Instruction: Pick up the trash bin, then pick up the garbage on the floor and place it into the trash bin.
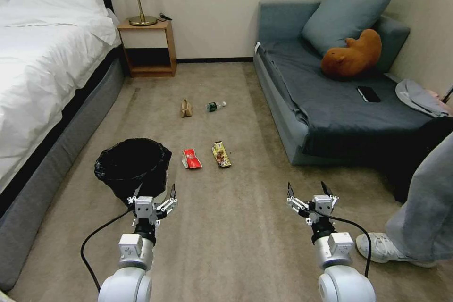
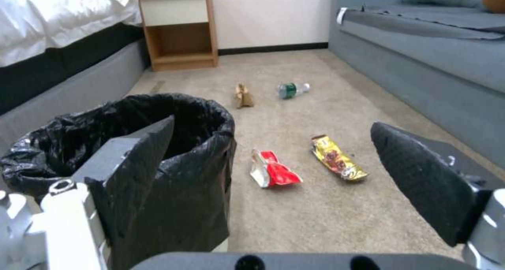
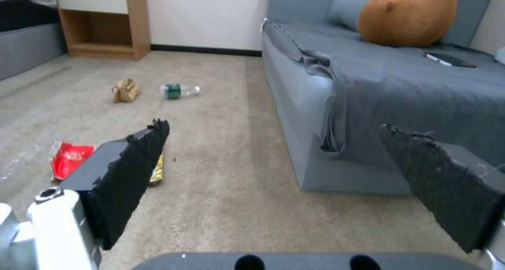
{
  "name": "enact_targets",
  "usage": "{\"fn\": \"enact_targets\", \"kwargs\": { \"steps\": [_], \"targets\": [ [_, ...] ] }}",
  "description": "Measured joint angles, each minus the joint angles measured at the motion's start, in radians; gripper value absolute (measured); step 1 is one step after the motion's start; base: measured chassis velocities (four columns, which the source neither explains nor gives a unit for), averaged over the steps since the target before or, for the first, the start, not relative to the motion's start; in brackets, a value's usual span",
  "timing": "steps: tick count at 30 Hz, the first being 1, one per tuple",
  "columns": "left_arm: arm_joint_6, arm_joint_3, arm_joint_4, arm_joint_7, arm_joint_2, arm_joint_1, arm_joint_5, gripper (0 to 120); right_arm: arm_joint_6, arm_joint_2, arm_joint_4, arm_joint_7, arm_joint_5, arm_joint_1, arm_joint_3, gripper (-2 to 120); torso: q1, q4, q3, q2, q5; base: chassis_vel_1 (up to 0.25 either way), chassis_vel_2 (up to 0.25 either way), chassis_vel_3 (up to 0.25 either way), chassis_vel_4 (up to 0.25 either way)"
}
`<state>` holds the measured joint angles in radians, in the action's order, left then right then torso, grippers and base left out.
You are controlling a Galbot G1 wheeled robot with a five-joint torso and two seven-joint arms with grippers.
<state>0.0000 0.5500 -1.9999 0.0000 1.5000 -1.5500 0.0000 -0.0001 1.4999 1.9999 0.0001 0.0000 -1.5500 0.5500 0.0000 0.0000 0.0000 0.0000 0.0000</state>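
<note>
Left gripper (image 1: 152,198) wide, beside trash bin (image 1: 133,166) at 10 o'clock on carpet floor (image 1: 236,245). Right gripper (image 1: 309,192) wide, nothing held. Red wrapper (image 1: 191,158), yellow wrapper (image 1: 221,154) at 12 o'clock; paper bag (image 1: 186,108), bottle (image 1: 215,105) farther.

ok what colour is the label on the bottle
Green, on the bottle lying on the floor; the left wrist view shows it best.

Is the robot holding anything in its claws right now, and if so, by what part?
Nothing is held. The left gripper is open beside the trash bin, not gripping it. The right gripper is open over bare floor.
</note>
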Motion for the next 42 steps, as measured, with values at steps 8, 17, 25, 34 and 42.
{"fn": "enact_targets", "kwargs": {
  "steps": [8,17,25,34,42],
  "targets": [
    [0.000,0.000,0.000,0.000,0.000,0.000,0.000,100,0.000,0.000,0.000,0.000,0.000,0.000,0.000,100,0.000,0.0000,0.000,0.000,0.0000,0.000,0.000,0.000,0.000],
    [0.020,0.009,0.000,-0.014,-0.012,0.007,-0.023,100,-0.067,-0.010,-0.008,0.049,0.065,0.049,-0.045,100,0.000,0.0000,0.000,0.000,-0.0002,0.000,0.000,0.000,0.000],
    [0.150,0.072,-0.011,-0.107,-0.091,0.052,-0.154,100,-0.210,-0.031,-0.026,0.155,0.199,0.150,-0.138,100,0.000,0.0001,0.000,0.000,-0.0002,0.000,0.000,0.000,0.000],
    [0.451,0.214,-0.038,-0.318,-0.271,0.156,-0.458,100,-0.502,-0.074,-0.062,0.371,0.476,0.357,-0.329,100,0.000,0.0001,0.000,0.000,-0.0003,0.000,0.000,0.000,0.000],
    [0.574,0.273,-0.049,-0.404,-0.345,0.199,-0.582,98,-0.681,-0.101,-0.084,0.502,0.644,0.483,-0.447,100,0.000,0.0001,0.000,0.000,-0.0002,0.000,0.000,0.000,0.000]
  ]
}}
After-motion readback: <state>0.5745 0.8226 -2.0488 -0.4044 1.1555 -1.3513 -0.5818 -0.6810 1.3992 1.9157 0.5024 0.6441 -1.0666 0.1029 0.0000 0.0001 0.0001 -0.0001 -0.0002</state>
